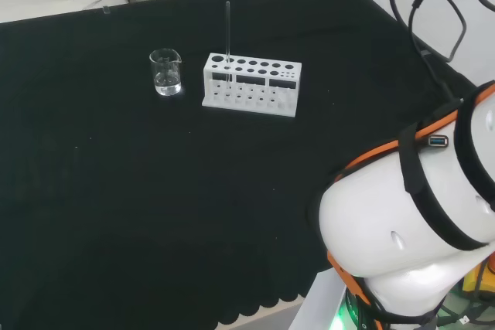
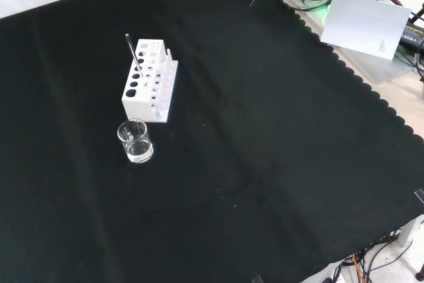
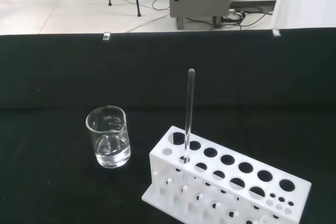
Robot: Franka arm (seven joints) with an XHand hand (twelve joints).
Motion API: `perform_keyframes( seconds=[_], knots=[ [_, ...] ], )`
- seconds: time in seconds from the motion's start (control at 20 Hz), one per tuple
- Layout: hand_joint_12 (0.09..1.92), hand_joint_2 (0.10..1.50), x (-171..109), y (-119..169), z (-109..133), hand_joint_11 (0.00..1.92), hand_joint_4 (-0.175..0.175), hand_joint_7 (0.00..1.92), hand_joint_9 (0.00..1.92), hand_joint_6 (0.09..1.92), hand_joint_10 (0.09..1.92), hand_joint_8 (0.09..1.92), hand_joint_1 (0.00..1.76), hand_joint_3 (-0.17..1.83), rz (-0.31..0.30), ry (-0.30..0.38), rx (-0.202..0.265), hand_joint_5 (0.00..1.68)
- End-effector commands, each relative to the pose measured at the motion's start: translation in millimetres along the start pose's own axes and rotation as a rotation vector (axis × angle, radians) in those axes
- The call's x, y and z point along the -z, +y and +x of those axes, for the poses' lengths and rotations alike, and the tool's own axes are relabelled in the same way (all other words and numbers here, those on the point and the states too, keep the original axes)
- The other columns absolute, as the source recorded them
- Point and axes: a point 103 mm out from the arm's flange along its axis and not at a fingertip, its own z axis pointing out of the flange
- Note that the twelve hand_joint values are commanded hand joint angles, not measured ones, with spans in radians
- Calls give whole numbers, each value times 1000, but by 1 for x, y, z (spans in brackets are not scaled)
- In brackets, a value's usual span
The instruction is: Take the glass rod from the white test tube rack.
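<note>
On the bench (image 1: pixel 116 191) with its black cloth, a glass rod (image 1: pixel 227 32) stands straight up.
It sits in an end hole of the white rack (image 1: pixel 251 86), beside a beaker (image 1: pixel 165 73); I cannot tell how the robot hand is set.

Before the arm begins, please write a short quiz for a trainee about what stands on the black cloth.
1. True or false: the glass rod stands upright in the white rack.
2. In the head view, the beaker stands on which side of the rack: A left, B right?
3. Near which end of the rack is the rod's hole?

Key: 1 true. 2 A. 3 The end nearest the beaker.
</note>
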Motion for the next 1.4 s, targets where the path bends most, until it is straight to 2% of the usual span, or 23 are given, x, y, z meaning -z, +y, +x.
perform_keyframes(
  seconds=[0.05,0.2,0.45,0.85,1.15,1.4],
  knots=[
    [1428,909,-7,39,-1,160,-174,168,396,87,920,905,638,467,-7,-1,40,205],
    [1417,908,-13,51,-1,208,-175,228,444,87,915,916,642,471,-6,-19,45,252],
    [1386,909,-22,75,-2,319,-175,387,579,105,912,948,648,473,6,-13,55,363],
    [1360,914,-38,125,-2,407,-175,435,631,174,924,963,651,470,35,-4,105,389],
    [1331,911,-55,146,-3,604,-175,574,746,576,987,1028,653,479,55,-6,131,245],
    [1318,908,-75,161,-7,708,-175,600,800,712,1021,1062,654,486,90,-5,135,227]
  ],
)
